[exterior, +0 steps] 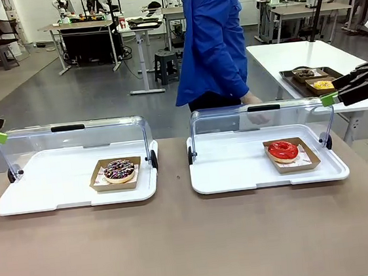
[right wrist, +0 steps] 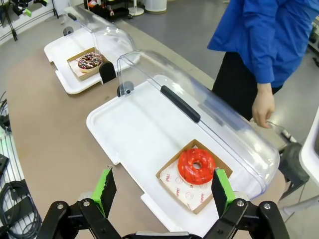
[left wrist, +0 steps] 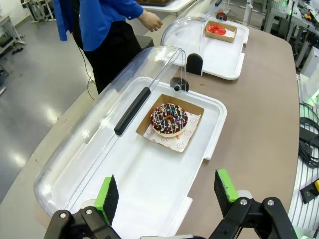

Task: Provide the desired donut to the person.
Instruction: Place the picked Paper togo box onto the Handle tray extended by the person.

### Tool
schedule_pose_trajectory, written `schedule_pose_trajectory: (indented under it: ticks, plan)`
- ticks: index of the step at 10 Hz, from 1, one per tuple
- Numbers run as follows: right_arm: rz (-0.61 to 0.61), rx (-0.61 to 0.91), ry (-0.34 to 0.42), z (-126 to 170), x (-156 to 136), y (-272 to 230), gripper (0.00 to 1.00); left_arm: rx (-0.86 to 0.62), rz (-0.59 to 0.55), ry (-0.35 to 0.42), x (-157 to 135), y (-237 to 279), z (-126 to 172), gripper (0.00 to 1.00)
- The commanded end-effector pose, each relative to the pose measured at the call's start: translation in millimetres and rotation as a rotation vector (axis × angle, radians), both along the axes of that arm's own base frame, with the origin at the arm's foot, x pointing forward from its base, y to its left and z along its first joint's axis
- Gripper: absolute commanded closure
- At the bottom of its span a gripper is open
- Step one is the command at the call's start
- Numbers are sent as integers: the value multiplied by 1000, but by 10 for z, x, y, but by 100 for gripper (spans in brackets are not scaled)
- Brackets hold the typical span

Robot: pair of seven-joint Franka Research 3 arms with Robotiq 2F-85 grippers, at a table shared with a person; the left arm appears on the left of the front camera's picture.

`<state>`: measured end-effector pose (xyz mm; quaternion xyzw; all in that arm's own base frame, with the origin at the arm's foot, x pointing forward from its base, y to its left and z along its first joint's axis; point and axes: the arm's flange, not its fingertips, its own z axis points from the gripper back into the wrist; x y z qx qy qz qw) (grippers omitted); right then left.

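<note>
Donuts are seen on 2 white trays: a chocolate sprinkled donut (exterior: 119,170) in a cardboard holder on the left tray (exterior: 45,192), and a red glazed donut (exterior: 283,150) in its holder on the right tray (exterior: 240,171). Both clear lids (exterior: 72,140) are rolled back to the far side. The left gripper (left wrist: 167,191) and right gripper (right wrist: 164,191) are held above the trays with fingers spread apart and nothing gripped. The person (exterior: 213,36) is placed behind the right tray, a hand (exterior: 254,99) lowered near its lid
</note>
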<state>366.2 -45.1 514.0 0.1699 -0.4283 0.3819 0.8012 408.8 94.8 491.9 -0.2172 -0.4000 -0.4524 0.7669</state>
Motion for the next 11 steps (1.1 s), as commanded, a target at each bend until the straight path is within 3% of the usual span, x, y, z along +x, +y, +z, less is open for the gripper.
schedule_pose_trajectory:
  ticks: [1,11]
  plan:
    - [1,6,2,-6,-3,-13,0,-21,-3,-9,-8,9,-2,0]
    - [1,6,2,-6,-3,-13,0,-21,-3,-9,-8,9,-2,0]
